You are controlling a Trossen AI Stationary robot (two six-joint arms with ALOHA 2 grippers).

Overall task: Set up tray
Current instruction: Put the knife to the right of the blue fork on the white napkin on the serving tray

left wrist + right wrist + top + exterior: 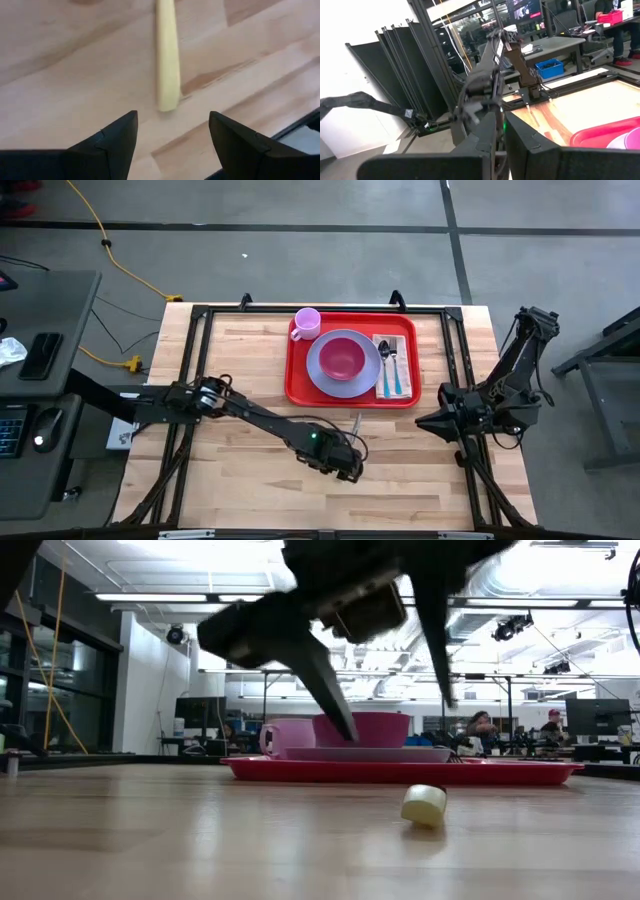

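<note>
Wooden tabletop (75, 75) beneath the left gripper (172, 131), fingers spread wide, empty, above a yellow handle (167, 55)

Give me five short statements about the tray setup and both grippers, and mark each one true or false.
1. The pink bowl sits on the purple plate in the red tray. True.
2. The pink cup stands on the bare table. False: it stands in the tray's corner.
3. The left gripper is open over a pale yellow utensil handle lying on the wooden table. True.
4. The right gripper holds the spoon. False: it is shut and empty, parked by the table's edge.
5. The spoon lies on the napkin. True.
</note>
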